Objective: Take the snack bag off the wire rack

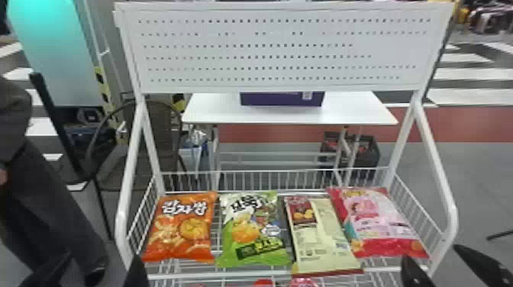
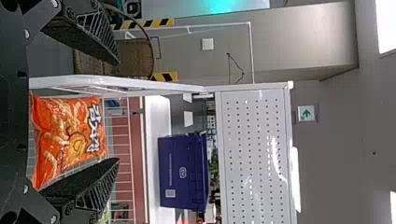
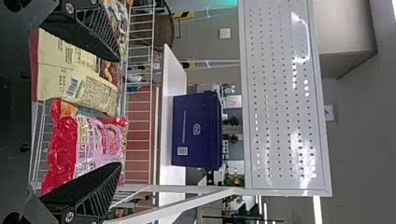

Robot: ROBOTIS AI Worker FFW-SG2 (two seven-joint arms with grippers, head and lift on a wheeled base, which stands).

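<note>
Both pairs of jaws are held apart, with nothing gripped: those of the left gripper point(image 2: 116, 111) at the near left corner of the wire rack point(image 1: 121, 225), those of the right gripper point(image 3: 118, 111) at its near right corner. Four bags are laid side by side in the rack, and which one is meant cannot be told. From the left gripper, the orange bag point(image 1: 182, 229) lies far and to the right, and by that arm it would be most easily reached. From the right gripper, the pink bag point(image 1: 381, 223) lies far and to the left, with the cream bag point(image 1: 322, 232) farther left beside it. The green bag point(image 1: 252, 229) is set between orange and cream. All long axes are run roughly near to far; the pink and cream ones are slanted, near ends to the right. A forward approach, turned slightly inward, would probably be called for.
</note>
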